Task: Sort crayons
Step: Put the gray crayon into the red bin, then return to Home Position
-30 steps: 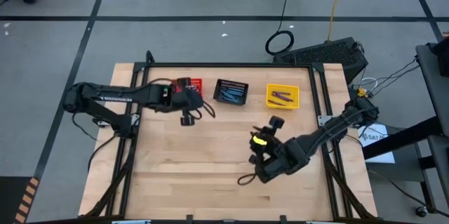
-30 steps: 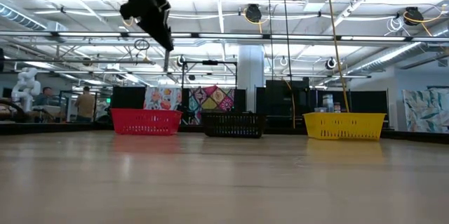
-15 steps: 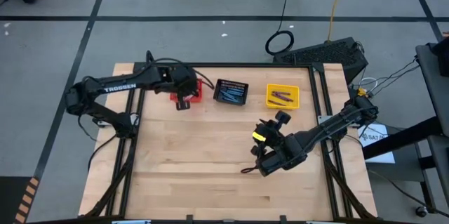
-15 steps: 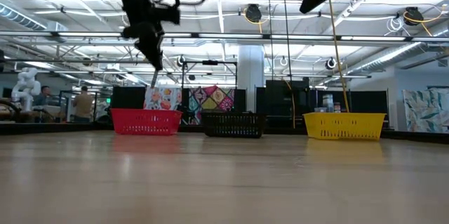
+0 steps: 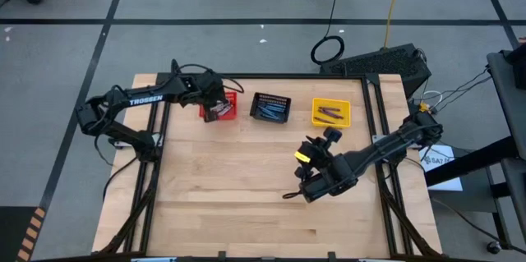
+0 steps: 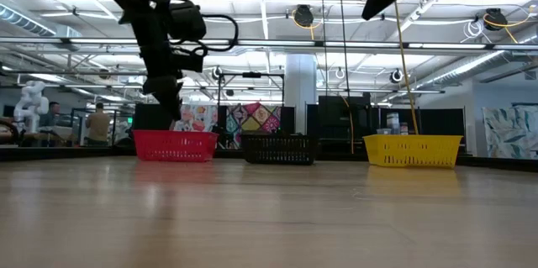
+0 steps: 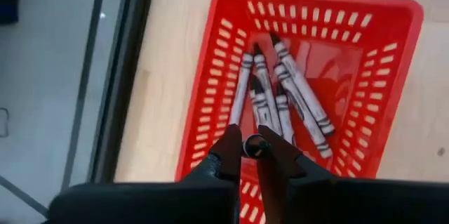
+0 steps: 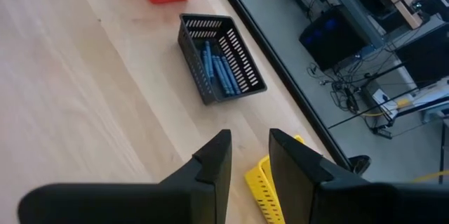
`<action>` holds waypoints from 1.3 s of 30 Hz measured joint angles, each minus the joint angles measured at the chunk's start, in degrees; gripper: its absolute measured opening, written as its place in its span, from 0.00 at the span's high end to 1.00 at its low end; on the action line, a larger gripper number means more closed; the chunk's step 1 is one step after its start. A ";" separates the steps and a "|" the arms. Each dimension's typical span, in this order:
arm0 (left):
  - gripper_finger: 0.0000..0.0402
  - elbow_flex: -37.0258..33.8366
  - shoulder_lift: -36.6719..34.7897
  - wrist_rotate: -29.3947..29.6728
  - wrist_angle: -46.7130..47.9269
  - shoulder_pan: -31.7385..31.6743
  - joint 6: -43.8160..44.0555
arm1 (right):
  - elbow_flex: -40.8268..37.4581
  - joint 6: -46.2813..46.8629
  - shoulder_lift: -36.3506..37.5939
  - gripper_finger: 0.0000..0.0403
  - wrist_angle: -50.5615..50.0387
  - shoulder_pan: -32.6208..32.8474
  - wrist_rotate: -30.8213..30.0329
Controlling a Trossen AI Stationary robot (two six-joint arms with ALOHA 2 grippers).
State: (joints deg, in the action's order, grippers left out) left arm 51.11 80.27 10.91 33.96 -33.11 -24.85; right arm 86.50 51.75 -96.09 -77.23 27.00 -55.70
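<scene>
**Left gripper over the red basket, a grey crayon end-on between its fingers**

The left gripper (image 7: pixel 250 148) hangs directly above the red basket (image 5: pixel 220 106) at the table's (image 5: pixel 246 188) far edge. Its fingers (image 7: pixel 228 150) stand narrow, and a small round grey end — it looks like a crayon (image 7: pixel 253 145) seen head-on — sits pinched between the tips; whether the grip is firm or slackening I cannot tell from this angle. Below it, several grey crayons (image 7: pixel 295 94) lie lengthwise on the basket floor, roughly parallel and touching one another.

In the low view the left arm reaches down from above to just over the red basket's rim, with the black basket (image 6: pixel 279 149) beside it and the yellow basket (image 6: pixel 412 150) further along the same row.

The black basket holds blue crayons (image 8: pixel 219 69) — a loose bundle along its floor. The yellow basket holds a few purple-maroon crayons (image 5: pixel 329 113).

The right gripper (image 8: pixel 249 155) waits above the bare wood nearer the table's middle, well apart from the baskets, its fingers parted with nothing between them.
</scene>
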 joint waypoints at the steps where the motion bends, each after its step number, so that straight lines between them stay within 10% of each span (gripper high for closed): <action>1: 0.94 -0.01 -0.02 -0.01 0.12 -0.29 0.08 | 0.00 0.00 0.00 0.79 0.02 -0.20 -0.02; 13: 0.77 -0.11 -0.02 -0.45 0.26 0.00 1.68 | 0.00 -0.72 0.00 0.79 -3.30 -2.31 -0.49; 24: 0.77 -0.11 -8.29 -19.73 -8.43 2.88 9.48 | 0.00 -6.78 -0.02 0.79 -8.79 -1.57 -0.24; 39: 0.77 -0.13 -35.83 -22.75 -3.52 7.02 15.60 | -9.98 2.18 18.10 0.79 -9.88 9.60 -21.94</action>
State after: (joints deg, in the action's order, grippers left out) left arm 50.98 44.44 -11.84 30.43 -26.09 -9.25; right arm 76.52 53.93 -77.99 -87.11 36.60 -77.64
